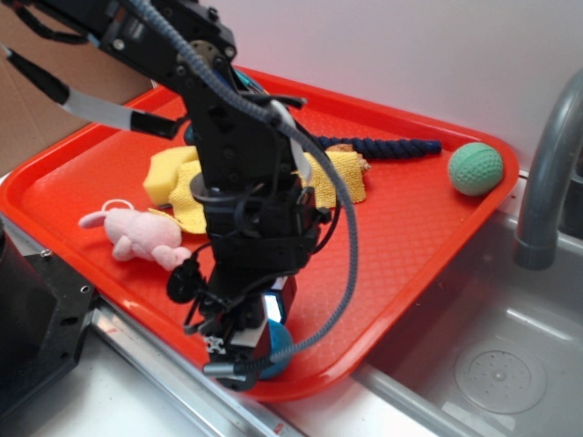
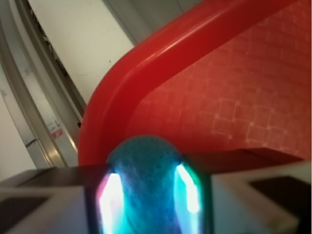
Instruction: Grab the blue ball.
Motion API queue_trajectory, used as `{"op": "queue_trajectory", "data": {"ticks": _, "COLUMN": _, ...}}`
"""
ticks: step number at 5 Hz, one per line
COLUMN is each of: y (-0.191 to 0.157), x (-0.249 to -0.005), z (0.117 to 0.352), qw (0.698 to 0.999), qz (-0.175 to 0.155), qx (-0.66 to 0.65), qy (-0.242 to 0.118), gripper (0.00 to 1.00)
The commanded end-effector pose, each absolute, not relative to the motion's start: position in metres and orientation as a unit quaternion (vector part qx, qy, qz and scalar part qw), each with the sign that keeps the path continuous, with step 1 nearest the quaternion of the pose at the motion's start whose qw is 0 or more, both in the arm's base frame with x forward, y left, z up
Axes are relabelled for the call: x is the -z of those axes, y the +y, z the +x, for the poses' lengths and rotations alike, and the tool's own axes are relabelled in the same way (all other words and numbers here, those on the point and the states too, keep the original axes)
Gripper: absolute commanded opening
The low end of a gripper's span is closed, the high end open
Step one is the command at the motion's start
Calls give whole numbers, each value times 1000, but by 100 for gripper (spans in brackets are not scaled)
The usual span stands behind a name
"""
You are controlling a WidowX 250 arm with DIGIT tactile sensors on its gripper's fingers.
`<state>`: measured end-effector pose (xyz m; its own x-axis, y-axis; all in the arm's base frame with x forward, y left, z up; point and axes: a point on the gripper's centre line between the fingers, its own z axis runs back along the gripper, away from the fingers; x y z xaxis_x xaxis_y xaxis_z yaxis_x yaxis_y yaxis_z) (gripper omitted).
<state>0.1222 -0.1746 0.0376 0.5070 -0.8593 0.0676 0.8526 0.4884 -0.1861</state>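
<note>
I can read nothing here. A small sticker (image 2: 55,130) with red print sits on the metal rail (image 2: 46,131) beside the tray (image 2: 112,92), but it's too blurred.

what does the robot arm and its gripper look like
A black, blocky metal arm with a grey braided cable looping down its side. The gripper is black; in the wrist view its pale grey fingers have glossy inner faces.

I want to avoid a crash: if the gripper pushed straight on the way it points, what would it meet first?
The gripper already has the blue ball between its fingers, so that comes first; just beyond lies the red tray, probably its floor near the corner rim.
</note>
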Motion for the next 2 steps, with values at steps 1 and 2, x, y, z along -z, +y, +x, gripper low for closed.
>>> {"op": "queue_trajectory", "data": {"ticks": 1, "y": -123, "x": -84, "z": 139, "qw": 924, "qz": -38, "qx": 381, "qy": 4, "gripper": 0}}
{"op": "queue_trajectory", "data": {"ticks": 2, "y": -73, "x": -133, "z": 140, "qw": 965, "qz": -10, "qx": 263, "qy": -17, "gripper": 0}}
